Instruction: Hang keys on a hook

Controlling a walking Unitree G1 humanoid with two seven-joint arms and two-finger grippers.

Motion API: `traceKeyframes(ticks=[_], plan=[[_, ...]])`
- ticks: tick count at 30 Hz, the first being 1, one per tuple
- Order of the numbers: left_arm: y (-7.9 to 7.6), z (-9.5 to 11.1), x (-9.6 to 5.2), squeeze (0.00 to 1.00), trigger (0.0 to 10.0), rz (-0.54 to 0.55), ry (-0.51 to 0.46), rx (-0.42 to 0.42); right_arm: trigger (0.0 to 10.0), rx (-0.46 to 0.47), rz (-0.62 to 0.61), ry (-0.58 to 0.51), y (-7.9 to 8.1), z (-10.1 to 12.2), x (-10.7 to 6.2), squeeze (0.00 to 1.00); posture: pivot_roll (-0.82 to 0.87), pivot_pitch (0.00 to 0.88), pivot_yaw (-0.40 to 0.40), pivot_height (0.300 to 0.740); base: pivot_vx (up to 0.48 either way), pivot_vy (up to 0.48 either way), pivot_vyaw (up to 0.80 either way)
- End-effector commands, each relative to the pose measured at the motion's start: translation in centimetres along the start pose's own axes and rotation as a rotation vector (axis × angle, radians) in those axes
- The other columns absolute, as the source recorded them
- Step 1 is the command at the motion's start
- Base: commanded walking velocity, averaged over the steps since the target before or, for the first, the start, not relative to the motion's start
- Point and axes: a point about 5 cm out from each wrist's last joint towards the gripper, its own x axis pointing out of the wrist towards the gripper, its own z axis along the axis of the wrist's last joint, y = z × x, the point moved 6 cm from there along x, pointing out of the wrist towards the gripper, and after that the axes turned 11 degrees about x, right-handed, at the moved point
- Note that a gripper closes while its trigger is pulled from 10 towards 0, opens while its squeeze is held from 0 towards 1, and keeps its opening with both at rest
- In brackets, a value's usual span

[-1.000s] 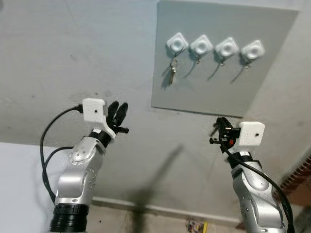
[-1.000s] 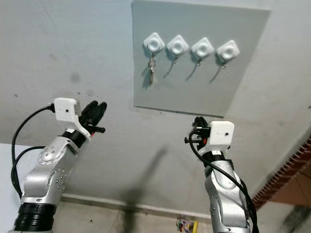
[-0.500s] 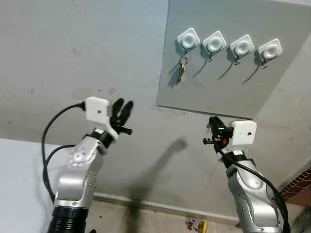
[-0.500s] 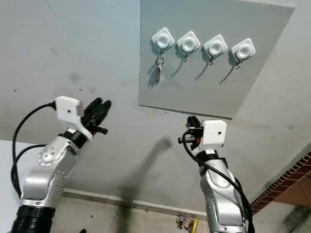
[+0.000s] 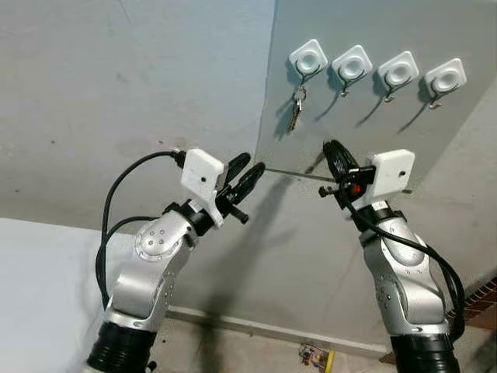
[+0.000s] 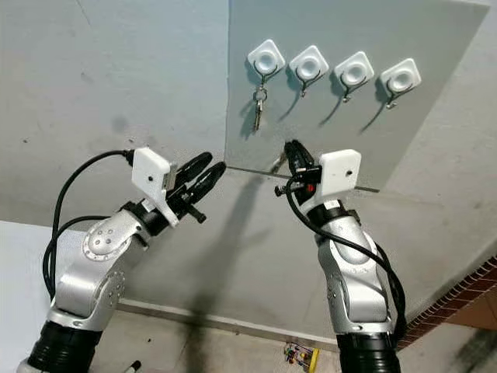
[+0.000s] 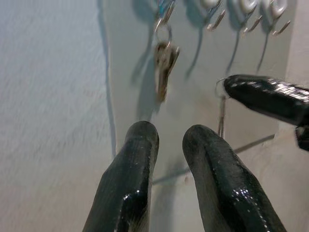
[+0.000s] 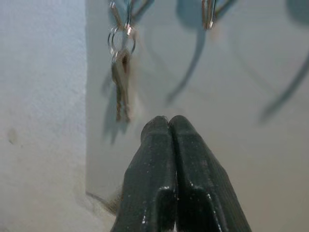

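Both arms have risen toward the grey board [image 5: 365,116] since a second ago. The keys [image 5: 296,107] hang from the leftmost hook [image 5: 307,59] of four white hooks. Just below them, the right gripper [image 5: 332,151] points up at the board, jaws pressed together on the ring of a key. The left gripper [image 5: 247,172] reaches in beside it, jaws slightly apart.

A panel [image 5: 365,116] is fixed on the wall [image 5: 132,93], with four hooks [image 5: 376,66] in a row along its top edge. The keys [image 5: 295,107] hang from the leftmost hook [image 5: 308,58]. Below them, at the panel's bottom edge, the left gripper [image 5: 247,176] sits left of the right gripper [image 5: 335,153]
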Motion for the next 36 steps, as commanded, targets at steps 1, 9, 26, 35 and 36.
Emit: traceKeyframes(ticks=[1,9,26,35,36], plan=[[-0.3,2.3,0.8,0.00,10.0,-0.041,-0.064,0.042,10.0,0.002,0.027,-0.051,0.2,1.5,0.8,0.00,-0.06,0.030,-0.032,0.740,0.000,0.000,0.00],[0.3,4.1,1.3,0.00,10.0,-0.042,-0.110,0.050,10.0,0.015,0.056,-0.121,0.7,3.4,2.0,0.00,-0.06,0.031,-0.030,0.740,0.000,0.000,0.00],[0.9,4.7,1.3,0.00,10.0,-0.033,-0.117,0.069,10.0,0.108,0.030,-0.216,0.1,5.8,2.2,0.00,-0.05,0.033,-0.028,0.740,0.000,0.000,0.00],[1.0,4.9,1.4,0.00,10.0,-0.032,-0.125,0.071,10.0,0.244,0.000,-0.194,-0.3,4.8,1.6,0.00,-0.05,0.028,-0.028,0.740,0.000,0.000,0.00],[1.0,4.9,1.4,0.00,10.0,-0.032,-0.125,0.071,10.0,0.246,-0.001,-0.194,-0.4,4.8,1.5,0.00,-0.05,0.028,-0.028,0.740,0.000,0.000,0.00]])
